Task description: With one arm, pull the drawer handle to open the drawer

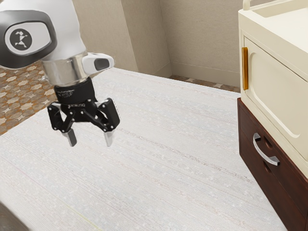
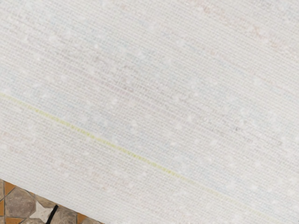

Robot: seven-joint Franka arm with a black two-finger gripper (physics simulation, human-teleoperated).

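One white arm (image 1: 67, 24) comes in from the exterior view's upper left and ends in one black hand (image 1: 91, 140), pointing down. The hand is wide: its two fingers stand well apart, their tips pale and the surface (image 1: 173, 168) visible beyond them. It is above the surface and well apart from the furniture.

At the exterior view's right is one dark red-brown drawer (image 1: 250, 139), below one cream cabinet (image 1: 276, 86). The drawer bears one silver handle (image 1: 263, 151), curved like a bow and fixed at two ends, with two dark hollows in the wood beside it. From this angle the drawer looks shut, though its edges are hard to read. The cabinet has one upright golden handle (image 1: 245, 68), so two handles can be counted in all, one above the other.

The surface is whitish and finely streaked; in the wrist view one thin yellow line (image 2: 126, 151) runs slantwise across it. Past its edge in that view are a corner of patterned floor (image 2: 18, 205) and one short black strip (image 2: 52, 214). Behind the surface in the exterior view stands a beige wall (image 1: 144, 38).
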